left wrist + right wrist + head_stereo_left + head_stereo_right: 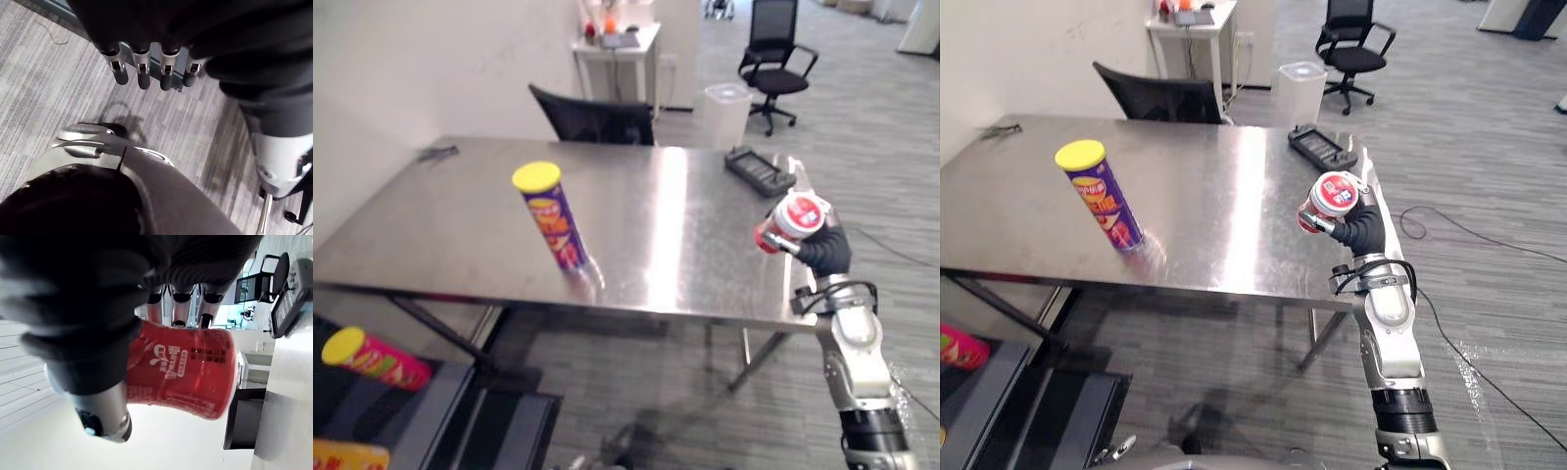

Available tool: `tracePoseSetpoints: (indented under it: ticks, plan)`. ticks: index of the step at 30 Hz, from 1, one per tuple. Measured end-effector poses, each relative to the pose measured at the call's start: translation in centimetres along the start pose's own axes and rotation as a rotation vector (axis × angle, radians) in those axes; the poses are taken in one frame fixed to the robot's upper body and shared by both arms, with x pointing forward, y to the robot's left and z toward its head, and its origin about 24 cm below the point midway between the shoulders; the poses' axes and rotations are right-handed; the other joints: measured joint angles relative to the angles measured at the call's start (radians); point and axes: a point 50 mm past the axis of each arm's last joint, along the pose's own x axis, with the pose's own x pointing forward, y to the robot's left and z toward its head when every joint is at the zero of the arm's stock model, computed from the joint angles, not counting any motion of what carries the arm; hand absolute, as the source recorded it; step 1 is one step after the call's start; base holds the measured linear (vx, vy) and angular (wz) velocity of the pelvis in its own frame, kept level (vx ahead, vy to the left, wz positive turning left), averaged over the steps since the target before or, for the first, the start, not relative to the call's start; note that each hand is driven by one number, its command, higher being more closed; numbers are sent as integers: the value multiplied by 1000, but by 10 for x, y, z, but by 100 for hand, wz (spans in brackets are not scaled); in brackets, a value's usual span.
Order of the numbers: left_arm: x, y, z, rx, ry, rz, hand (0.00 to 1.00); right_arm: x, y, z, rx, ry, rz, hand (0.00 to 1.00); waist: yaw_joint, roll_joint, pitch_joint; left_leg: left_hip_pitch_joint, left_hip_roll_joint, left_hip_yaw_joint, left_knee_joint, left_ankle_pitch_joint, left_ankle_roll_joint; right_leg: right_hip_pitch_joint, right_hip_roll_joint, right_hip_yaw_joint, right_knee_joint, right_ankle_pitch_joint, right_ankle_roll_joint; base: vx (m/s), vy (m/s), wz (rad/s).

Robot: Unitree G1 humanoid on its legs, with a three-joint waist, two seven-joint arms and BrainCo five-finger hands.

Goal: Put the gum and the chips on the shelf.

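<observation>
My right hand [824, 251] is raised just off the table's right edge and is shut on a red gum tub [792, 221] with a white lid. The right wrist view has its fingers curled over the tub [181, 374] and the thumb under it. A purple chips can [554, 219] with a yellow lid stands upright on the steel table [685, 225], left of centre near the front edge. My left hand [142, 73] hangs low over the grey floor with relaxed, straight fingers and nothing in it.
A dark shelf [460, 392] stands at the lower left, with a pink can [377, 359] with a yellow lid standing on it. A black handheld controller lies at the table's far right. Behind the table are a black chair [592, 119] and a white bin [724, 113].
</observation>
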Motion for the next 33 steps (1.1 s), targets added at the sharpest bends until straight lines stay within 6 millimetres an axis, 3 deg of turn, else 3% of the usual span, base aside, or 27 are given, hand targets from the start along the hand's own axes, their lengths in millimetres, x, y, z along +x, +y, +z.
tracePoseSetpoints:
  ticks: [2, 5, 6, 7, 8, 9, 10, 11, 13, 14, 15, 16, 17, 18, 21, 24, 29, 33]
  plan:
    - [4, -6, 13, 1, -32, -17, 0, 10, 6, 6, 19, -36, 21, 100, 1, 14, 37, -80, 14, -54, 39, 13, -9, -52, 3, -45, 48, -18, -26, -177, -74, 62]
    - [5, -11, 17, -2, -45, -29, 0, 23, 13, 10, 47, -64, 50, 100, 6, 33, 56, -125, 13, -136, -72, 61, -52, -103, -17, -152, 119, -69, -59, -194, -119, 89]
    - [5, -11, 17, -3, -45, -29, 0, 23, 12, 11, 42, -66, 49, 100, 8, 31, 56, -121, 18, -120, -105, 56, -58, -100, -28, -178, 114, -75, -73, -141, -128, 145]
    - [6, -11, 19, -3, -48, -29, 0, 23, 6, 13, 23, -73, 31, 100, 8, 12, 64, -142, 27, -34, -98, 51, -17, -97, -56, -242, 118, -82, -97, -93, -82, 161]
    - [7, -10, 22, -12, -52, -26, 0, 23, -4, 15, 10, -81, -10, 100, 5, 15, 62, -197, 51, 75, 44, 60, 48, -95, -97, -313, 141, -91, -109, -64, -61, 169]
    - [7, -9, 21, -30, -47, -23, 0, 23, -8, 16, 6, -83, -31, 100, 1, 16, 63, -215, 73, 128, 139, 46, 66, -89, -113, -347, 153, -94, -113, -78, -77, 165]
    - [6, -9, 16, -49, -34, -18, 0, 23, -15, 17, -4, -85, -66, 100, -5, 17, 65, -218, 136, 214, 288, 17, 87, -74, -134, -406, 177, -96, -115, -134, -58, 150]
    - [5, -9, 11, -59, -23, -17, 0, 21, -20, 18, -11, -88, -97, 100, -14, 30, 60, -198, 193, 261, 368, -22, 81, -56, -154, -466, 199, -97, -113, -146, -18, 143]
    - [4, -11, 9, -86, -17, -15, 0, 20, -32, 22, -27, -101, -150, 100, -23, 49, 51, -192, 216, 307, 374, -23, 78, -37, -195, -547, 236, -99, -110, -108, 110, 120]
    - [4, -10, 8, -92, -14, -12, 0, 18, -36, 22, -30, -102, -169, 100, -23, 46, 51, -196, 205, 329, 366, -22, 78, -32, -199, -565, 241, -98, -101, -89, 153, 138]
    - [3, -7, 7, -103, -10, -3, 0, 16, -41, 23, -42, -102, -187, 100, -25, 42, 49, -184, 154, 318, 275, -19, 74, 0, -207, -616, 198, -76, -63, -72, 136, 107]
    - [3, -7, 7, -110, -7, -1, 0, 14, -42, 24, -46, -104, -193, 100, -24, 45, 42, -169, 130, 304, 204, -15, 65, 11, -212, -643, 177, -69, -57, -113, 270, 127]
    - [3, -5, 3, -118, 9, 2, 0, 11, -46, 26, -47, -111, -213, 100, -27, 47, 34, -153, 121, 328, 143, -55, 41, 20, -217, -695, 157, -48, -61, -102, 253, 92]
    - [1, -1, 0, -129, 20, 16, 0, 8, -47, 24, -39, -104, -231, 100, -25, 45, 32, -169, 156, 378, 171, -57, 41, 30, -223, -724, 160, -33, -56, -81, 199, 85]
    - [-2, 10, -7, -138, 36, 49, 0, 2, -49, 22, -41, -92, -245, 100, -25, 15, 17, -175, 97, 376, 118, -47, 40, 38, -224, -745, 98, 44, -39, -56, 216, 38]
    - [-1, 10, -5, -120, 32, 48, 0, -5, -57, 27, -50, -111, -305, 100, -26, 6, 12, -171, 45, 367, 69, -25, 66, 48, -229, -754, 36, 113, -30, -27, 207, 18]
    - [1, 13, 3, -119, 6, 64, 0, -12, -58, 20, -25, -85, -371, 100, -19, -8, 11, -159, 6, 349, 25, -1, 88, 55, -248, -747, 34, 126, -33, -4, 82, 15]
    - [0, 18, 3, -173, 2, 95, 0, -13, -54, 17, -43, -73, -369, 100, 7, -15, 12, -111, -1, 353, -64, 40, 79, 67, -215, -727, -2, 127, -31, -3, -50, -4]
